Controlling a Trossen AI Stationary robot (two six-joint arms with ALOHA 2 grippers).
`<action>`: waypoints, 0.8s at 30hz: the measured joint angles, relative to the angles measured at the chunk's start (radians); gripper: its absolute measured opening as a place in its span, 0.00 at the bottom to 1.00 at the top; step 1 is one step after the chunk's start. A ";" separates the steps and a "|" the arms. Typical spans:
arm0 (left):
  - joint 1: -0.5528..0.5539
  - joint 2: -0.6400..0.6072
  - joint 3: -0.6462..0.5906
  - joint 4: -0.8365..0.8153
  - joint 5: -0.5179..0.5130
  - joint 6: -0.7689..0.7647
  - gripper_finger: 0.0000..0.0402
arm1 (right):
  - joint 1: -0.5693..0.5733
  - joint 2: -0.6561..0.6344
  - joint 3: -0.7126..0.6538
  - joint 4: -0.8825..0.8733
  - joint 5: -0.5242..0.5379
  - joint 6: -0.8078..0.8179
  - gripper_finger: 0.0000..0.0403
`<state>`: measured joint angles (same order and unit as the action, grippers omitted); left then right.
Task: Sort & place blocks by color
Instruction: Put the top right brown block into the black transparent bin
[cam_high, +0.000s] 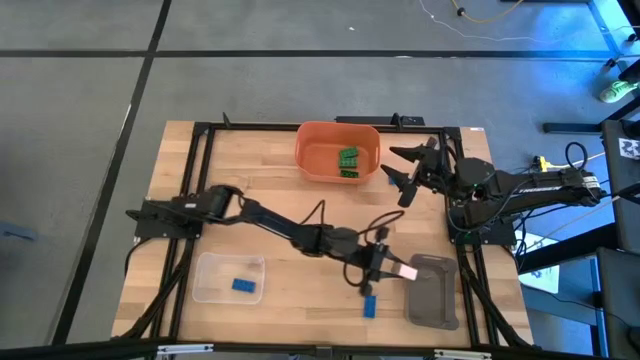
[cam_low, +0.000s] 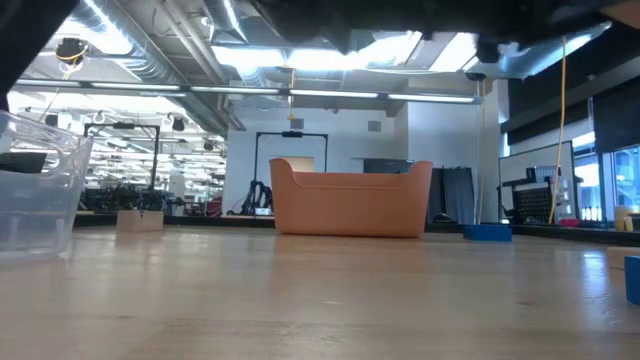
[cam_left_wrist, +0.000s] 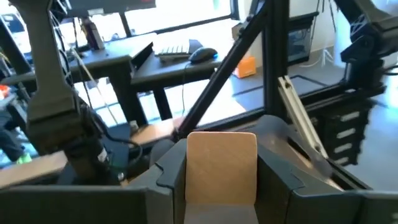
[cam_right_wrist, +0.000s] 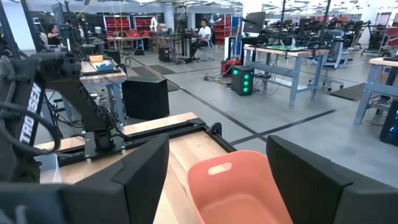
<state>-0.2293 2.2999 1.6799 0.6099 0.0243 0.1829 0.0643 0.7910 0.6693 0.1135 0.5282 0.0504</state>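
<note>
A: Where's the tan block (cam_left_wrist: 221, 167)?

B: Clamped in the left gripper (cam_high: 392, 268), raised just beside the grey tray (cam_high: 436, 296).

A: Others?

B: Green blocks (cam_high: 348, 161) in the orange bin (cam_high: 312, 138). One blue block (cam_high: 243, 285) in the clear tray (cam_high: 205, 288), another blue brick (cam_high: 369, 306) on the table beside the grey tray.

A: Right gripper (cam_high: 403, 171)?

B: Fingers apart, empty, beside the orange bin.

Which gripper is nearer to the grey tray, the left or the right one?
Left. The left gripper holds a tan block beside the grey tray; the right gripper hovers near the orange bin.
</note>
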 joint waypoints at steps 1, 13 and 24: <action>0.005 0.019 0.023 0.002 0.010 0.006 0.29 | 0.000 0.000 0.000 0.000 0.000 -0.001 0.67; 0.048 0.098 0.111 0.021 0.046 0.010 0.30 | 0.000 0.000 0.000 -0.006 0.001 -0.001 0.67; 0.058 0.166 0.173 0.116 0.121 -0.013 0.32 | 0.000 0.001 0.000 -0.006 0.001 -0.001 0.67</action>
<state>-0.1711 2.4655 1.8529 0.7254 0.1456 0.1699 0.0643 0.7918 0.6693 0.1071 0.5293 0.0490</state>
